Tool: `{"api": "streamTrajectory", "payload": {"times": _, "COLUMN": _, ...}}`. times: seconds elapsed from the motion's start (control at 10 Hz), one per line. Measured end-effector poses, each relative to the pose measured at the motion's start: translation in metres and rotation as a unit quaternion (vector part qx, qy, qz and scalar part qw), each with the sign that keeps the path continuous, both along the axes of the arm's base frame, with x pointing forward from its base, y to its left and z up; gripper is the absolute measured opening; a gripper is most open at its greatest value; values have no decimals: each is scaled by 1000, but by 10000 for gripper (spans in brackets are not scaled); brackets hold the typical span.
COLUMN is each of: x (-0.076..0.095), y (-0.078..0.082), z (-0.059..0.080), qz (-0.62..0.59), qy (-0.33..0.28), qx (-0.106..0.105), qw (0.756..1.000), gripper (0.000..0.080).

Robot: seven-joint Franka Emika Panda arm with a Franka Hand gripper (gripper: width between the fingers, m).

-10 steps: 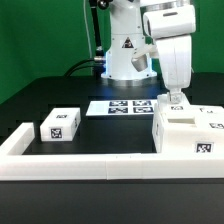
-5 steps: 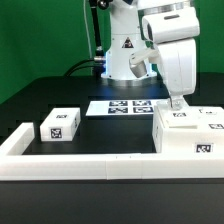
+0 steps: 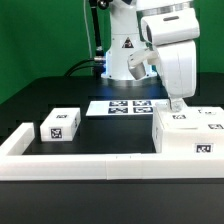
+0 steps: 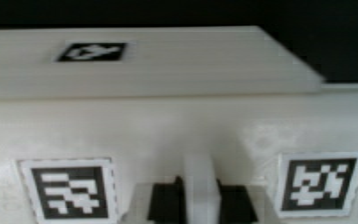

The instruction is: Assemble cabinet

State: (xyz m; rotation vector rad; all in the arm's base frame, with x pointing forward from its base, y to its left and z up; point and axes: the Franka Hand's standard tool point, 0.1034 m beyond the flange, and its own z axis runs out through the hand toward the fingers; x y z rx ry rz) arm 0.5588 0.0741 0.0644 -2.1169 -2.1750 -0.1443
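Note:
The cabinet (image 3: 186, 138), a large white box with black-and-white tags, stands at the exterior view's right against the rail. My gripper (image 3: 176, 104) is right on top of it, pointing down. In the wrist view the cabinet (image 4: 158, 75) fills the frame. My gripper (image 4: 204, 205) has its dark fingers (image 4: 165, 205) on either side of a thin upright white handle of the cabinet's door and pressed against it. A smaller white tagged box (image 3: 60, 124) lies alone at the exterior view's left.
A long low white L-shaped rail (image 3: 80, 166) runs along the front and up the left side. The marker board (image 3: 122, 105) lies flat behind the parts. The robot's base (image 3: 125, 55) stands at the back on the black table.
My gripper has shifted slightly toward the exterior view's camera. The top of the cabinet sits at the same height. The small box has not moved.

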Motion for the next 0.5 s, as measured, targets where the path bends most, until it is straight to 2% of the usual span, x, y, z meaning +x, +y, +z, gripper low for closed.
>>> {"api": "streamTrajectory", "payload": {"times": 0.3, "x": 23, "y": 1, "z": -6, "qz": -7, "qy": -4, "qx": 11, "qw": 1000, "gripper": 62}}
{"api": "streamTrajectory", "payload": {"times": 0.5, "x": 26, "y": 1, "z": -6, "qz": -8, "qy": -4, "qx": 12, "qw": 1000, "gripper": 62}}
